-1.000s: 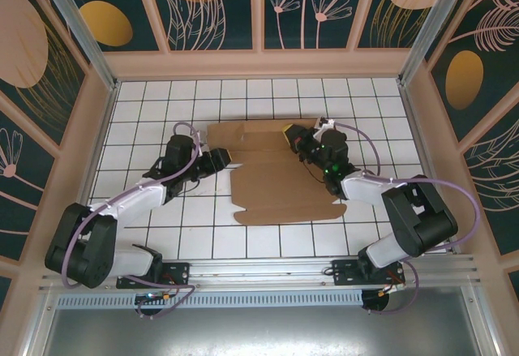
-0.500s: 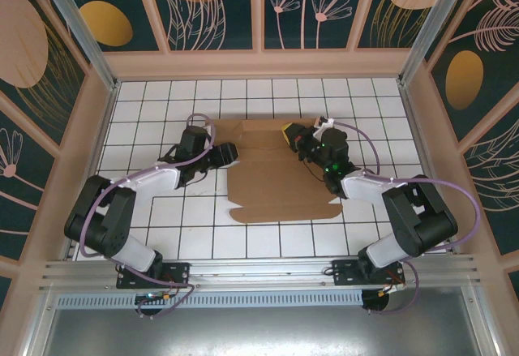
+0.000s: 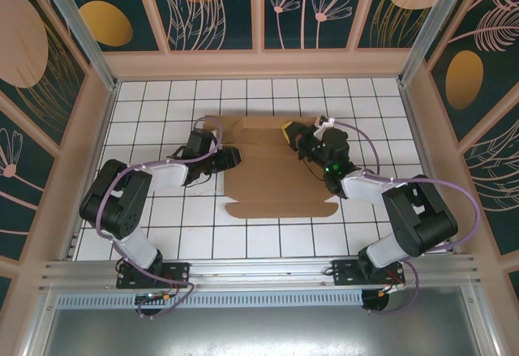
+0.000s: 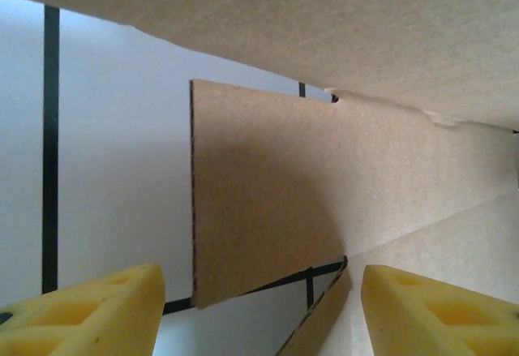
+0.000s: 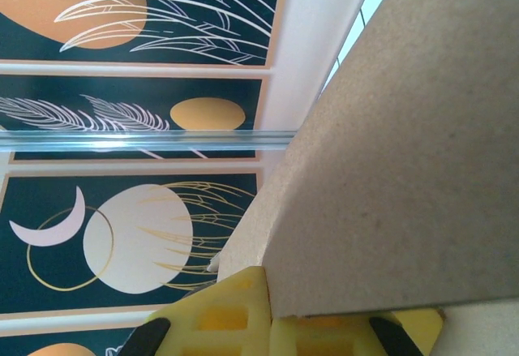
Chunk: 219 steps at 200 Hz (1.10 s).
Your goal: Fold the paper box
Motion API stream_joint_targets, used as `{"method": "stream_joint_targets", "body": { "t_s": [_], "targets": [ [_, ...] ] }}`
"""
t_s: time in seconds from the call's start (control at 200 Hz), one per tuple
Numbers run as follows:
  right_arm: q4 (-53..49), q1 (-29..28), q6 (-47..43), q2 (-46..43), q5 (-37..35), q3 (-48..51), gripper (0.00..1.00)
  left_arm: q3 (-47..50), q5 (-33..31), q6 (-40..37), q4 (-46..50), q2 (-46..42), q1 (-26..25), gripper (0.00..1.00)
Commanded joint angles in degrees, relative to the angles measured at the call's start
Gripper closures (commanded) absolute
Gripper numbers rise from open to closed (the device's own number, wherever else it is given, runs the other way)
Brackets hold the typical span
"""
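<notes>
The paper box [image 3: 276, 182] is a flat brown cardboard sheet with flaps, lying mid-table. My left gripper [image 3: 233, 159] sits low at its left edge and is open. In the left wrist view its yellow fingertips [image 4: 81, 315] stand wide apart around a raised side flap [image 4: 268, 210] without touching it, and another panel hangs overhead. My right gripper [image 3: 286, 134] is over the sheet's far part. It is shut on a cardboard flap [image 5: 405, 169], which is pinched between the yellow pads [image 5: 235, 315] and bent upward.
The table is white tile with a black grid [image 3: 162, 226], boxed in by decorated panel walls [image 3: 259, 7]. An aluminium rail [image 3: 259, 271] runs along the near edge by the arm bases. Open tiles lie left, right and in front of the sheet.
The left arm swung its elbow forward and pushed its gripper right, onto the sheet's left edge. The sheet slid a little left and away. The right gripper kept its grip.
</notes>
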<state>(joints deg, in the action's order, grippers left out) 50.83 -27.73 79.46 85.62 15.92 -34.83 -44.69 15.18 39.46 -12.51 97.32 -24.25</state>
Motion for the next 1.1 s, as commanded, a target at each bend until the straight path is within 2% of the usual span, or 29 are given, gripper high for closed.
{"method": "stream_joint_targets", "body": {
  "t_s": [0.0, 0.125, 0.32, 0.405, 0.51, 0.626, 0.871, 1.091],
  "targets": [
    [3.7, -0.2, 2.6, -1.2, 2.9, 0.6, 1.00, -2.1, -0.1, 0.7, -5.6, 2.3, -0.1, 0.37],
    [5.5, -0.6, 3.5, -0.5, 3.2, 0.9, 1.00, -2.9, -3.2, 0.4, -6.3, 3.2, -0.1, 0.41],
    [5.8, -1.3, 3.3, 0.4, 3.1, 0.7, 1.00, -3.7, -7.1, 0.0, -6.8, 3.5, -0.1, 0.57],
    [5.6, -1.4, 3.1, 0.7, 2.8, 0.8, 1.00, -3.0, -9.1, -0.2, -7.1, 2.5, -0.1, 0.58],
    [5.9, -1.6, 3.4, 1.4, 2.7, 1.0, 1.00, -0.7, -11.0, 0.0, -10.0, 1.3, -0.1, 0.52],
    [7.5, -1.6, 4.6, 2.6, 2.8, 1.2, 1.00, 3.2, -13.1, 0.8, -17.0, -1.0, -0.1, 0.48],
    [9.4, -1.6, 6.7, 4.1, 2.8, 0.5, 1.00, 13.1, -13.0, 4.8, -40.1, -1.1, -0.1, 0.55],
    [9.1, -1.6, 7.0, 3.9, 2.7, -0.2, 1.00, 15.0, -11.5, 8.9, -48.2, 3.0, -0.1, 0.74]
  ]
}}
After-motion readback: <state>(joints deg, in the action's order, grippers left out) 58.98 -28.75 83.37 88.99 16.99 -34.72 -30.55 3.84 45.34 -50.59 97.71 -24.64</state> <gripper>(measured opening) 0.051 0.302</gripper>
